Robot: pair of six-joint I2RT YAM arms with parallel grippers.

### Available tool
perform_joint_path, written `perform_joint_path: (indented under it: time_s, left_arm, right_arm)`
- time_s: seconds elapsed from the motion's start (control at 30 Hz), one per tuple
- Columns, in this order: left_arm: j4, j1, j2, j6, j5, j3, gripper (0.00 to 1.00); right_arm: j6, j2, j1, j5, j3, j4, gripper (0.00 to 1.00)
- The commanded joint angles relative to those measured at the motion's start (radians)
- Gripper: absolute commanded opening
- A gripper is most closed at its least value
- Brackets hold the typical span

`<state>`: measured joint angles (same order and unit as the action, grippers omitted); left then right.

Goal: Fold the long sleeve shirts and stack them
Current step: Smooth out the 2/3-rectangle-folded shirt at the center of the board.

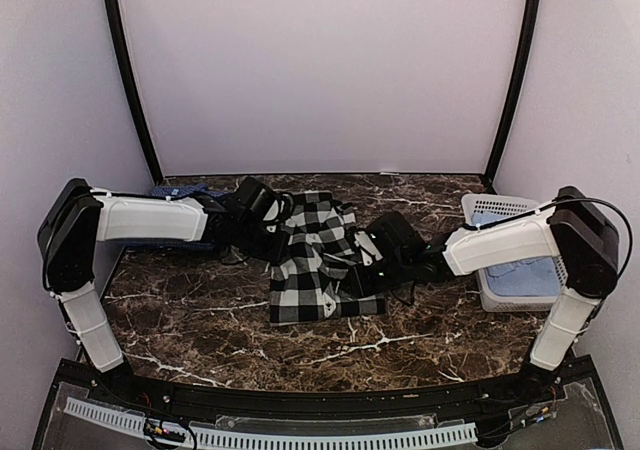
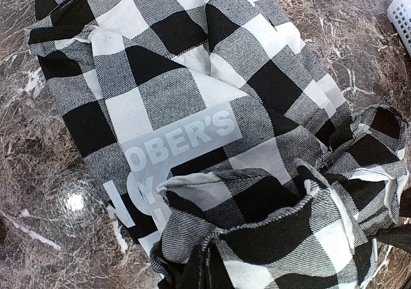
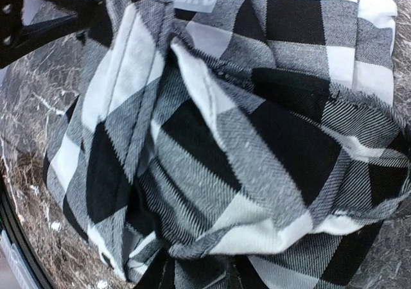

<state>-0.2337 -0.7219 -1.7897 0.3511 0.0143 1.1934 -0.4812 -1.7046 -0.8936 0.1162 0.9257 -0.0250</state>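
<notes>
Checked shirt (image 1: 310, 270) clamped in left gripper (image 2: 202, 268) and right gripper (image 3: 192, 275); basket (image 1: 500, 207) holds pale-blue item (image 1: 525, 275).

Overhead view: soft, even light coming down from above, pale walls (image 1: 320, 70) reading faintly lilac, only weak shadows lying on the glossy marble desk (image 1: 200, 320). Left wrist view: round glare spot burning on the desk at lower left, frame edges bowing and darkening. Right wrist view: checked shirt (image 3: 244, 148) showing crisp weave mid-frame, softening and dimming toward the bottom corners.
</notes>
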Motion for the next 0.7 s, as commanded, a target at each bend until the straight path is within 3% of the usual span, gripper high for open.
perform_joint_path:
  time_s: [0.0,0.2,0.67]
  left_arm:
    - [0.02,0.004,0.083,-0.016,-0.036,-0.025,0.0]
    - [0.057,0.003,0.123,-0.04,-0.07,-0.056,0.0]
    - [0.086,0.002,0.182,-0.044,-0.115,-0.104,0.0]
  right_arm:
    - [-0.012,-0.047,-0.005,-0.104,0.102,-0.038,0.27]
    - [-0.026,-0.138,0.003,-0.184,0.257,-0.13,0.4]
    - [-0.048,-0.304,0.118,-0.12,0.44,-0.041,0.62]
